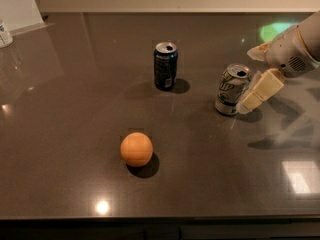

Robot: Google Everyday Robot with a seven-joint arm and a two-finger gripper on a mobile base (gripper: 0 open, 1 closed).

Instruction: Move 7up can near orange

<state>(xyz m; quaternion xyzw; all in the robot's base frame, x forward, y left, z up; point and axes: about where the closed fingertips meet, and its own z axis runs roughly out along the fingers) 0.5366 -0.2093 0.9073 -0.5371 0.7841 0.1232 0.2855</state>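
Observation:
The 7up can (232, 89), silver-white with green markings and an open metal top, stands upright on the dark table (75, 114) at the right. The orange (136, 149) lies at the front middle, well to the can's left and nearer to me. My gripper (250, 79) comes in from the right edge and is open. Its near cream finger (260, 91) lies against the can's right side, and its far finger (256, 53) shows behind and to the right of the can. The can is not lifted.
A dark blue can (165, 65) stands upright at the back middle, left of the 7up can. A small white container (5, 33) sits at the far left edge, with a white board (20, 6) behind it. The table's front edge (150, 218) runs along the bottom.

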